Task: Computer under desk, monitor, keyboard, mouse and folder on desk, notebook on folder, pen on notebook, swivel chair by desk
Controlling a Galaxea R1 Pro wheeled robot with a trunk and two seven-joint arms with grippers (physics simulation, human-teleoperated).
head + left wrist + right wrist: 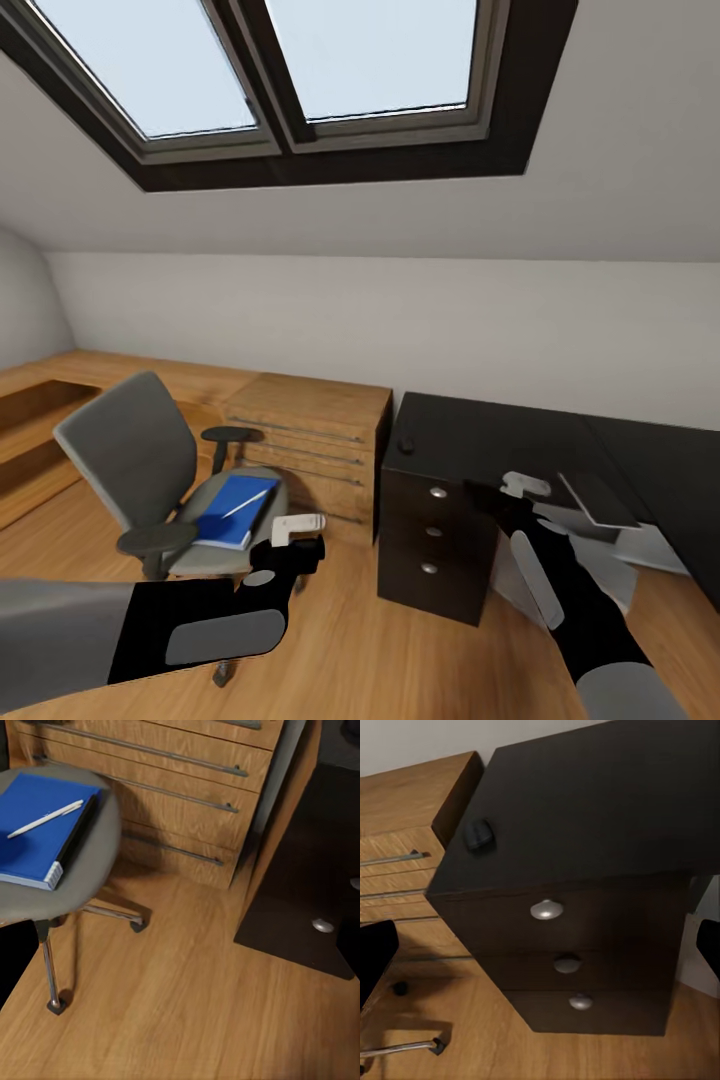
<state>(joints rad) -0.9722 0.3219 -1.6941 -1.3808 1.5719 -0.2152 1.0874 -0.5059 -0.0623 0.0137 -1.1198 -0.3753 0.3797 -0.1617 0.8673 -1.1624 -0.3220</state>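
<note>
On the chair (pixel 150 470) seat, the folder (pixel 232 510) is sitting with the pen (pixel 45 819) on top; the mouse (pixel 406 446) is lying on the desk (pixel 480 440). Left claw (pixel 297 528) is hovering beside the seat, right claw (pixel 522 487) over the desk edge; jaw state on both: can't tell. Judging folder pickup is the step in hand, so next the left claw is needing to reach over the folder.
</note>
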